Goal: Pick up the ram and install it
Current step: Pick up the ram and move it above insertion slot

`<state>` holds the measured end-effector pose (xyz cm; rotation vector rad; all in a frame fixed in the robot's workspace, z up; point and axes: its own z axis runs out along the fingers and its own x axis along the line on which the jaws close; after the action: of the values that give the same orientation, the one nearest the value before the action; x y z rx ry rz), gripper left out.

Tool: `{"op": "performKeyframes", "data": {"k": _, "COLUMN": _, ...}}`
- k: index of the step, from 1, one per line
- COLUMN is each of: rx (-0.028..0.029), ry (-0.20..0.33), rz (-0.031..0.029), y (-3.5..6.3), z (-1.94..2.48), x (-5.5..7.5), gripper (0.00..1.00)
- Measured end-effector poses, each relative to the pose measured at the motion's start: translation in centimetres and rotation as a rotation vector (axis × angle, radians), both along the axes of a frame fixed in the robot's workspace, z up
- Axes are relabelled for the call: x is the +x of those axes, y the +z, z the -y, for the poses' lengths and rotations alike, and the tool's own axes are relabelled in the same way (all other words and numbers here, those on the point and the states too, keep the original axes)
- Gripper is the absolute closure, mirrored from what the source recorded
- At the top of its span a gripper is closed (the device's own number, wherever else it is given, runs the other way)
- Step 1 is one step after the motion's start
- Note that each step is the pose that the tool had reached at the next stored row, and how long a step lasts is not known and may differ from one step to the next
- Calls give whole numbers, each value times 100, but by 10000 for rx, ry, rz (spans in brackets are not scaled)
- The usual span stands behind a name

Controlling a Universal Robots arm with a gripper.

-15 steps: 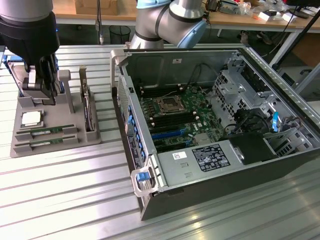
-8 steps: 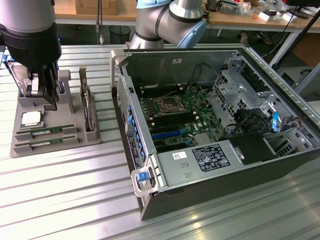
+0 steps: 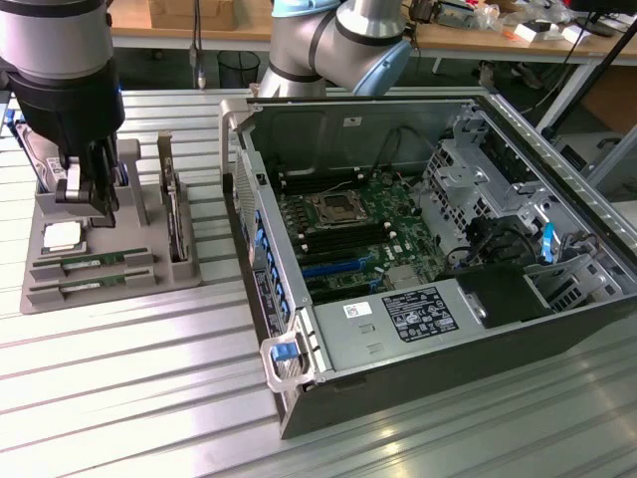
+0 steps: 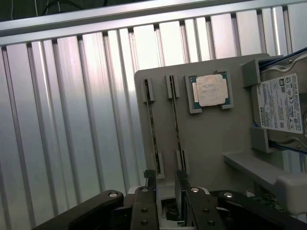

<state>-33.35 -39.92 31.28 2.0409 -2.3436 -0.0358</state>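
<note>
Presently I found the black two-fingered gripper (image 3: 88,202) open, empty, over the grey moulded tray (image 3: 159,281); the two thin green ram sticks (image 3: 95,261) lay slotted just nearer, lengthwise across the exterior view.

Ribbed metal tabletop (image 3: 149,378), bright glare; cluttered wooden bench (image 3: 129,28) behind, black wire bin (image 3: 239,68) beneath.

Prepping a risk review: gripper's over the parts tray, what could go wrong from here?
1. The two thin green ram sticks stand on edge close together in the grey plastic tray; the black gripper over the tray could clip both.
2. The square silver processor chip sits beside their ends and might get bumped.
</note>
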Motion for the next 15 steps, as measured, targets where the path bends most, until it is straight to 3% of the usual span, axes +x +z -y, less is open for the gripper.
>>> {"op": "performKeyframes", "data": {"k": 15, "rx": -180, "ry": 10, "rz": 1, "y": -182, "z": 0, "x": -70, "gripper": 70}}
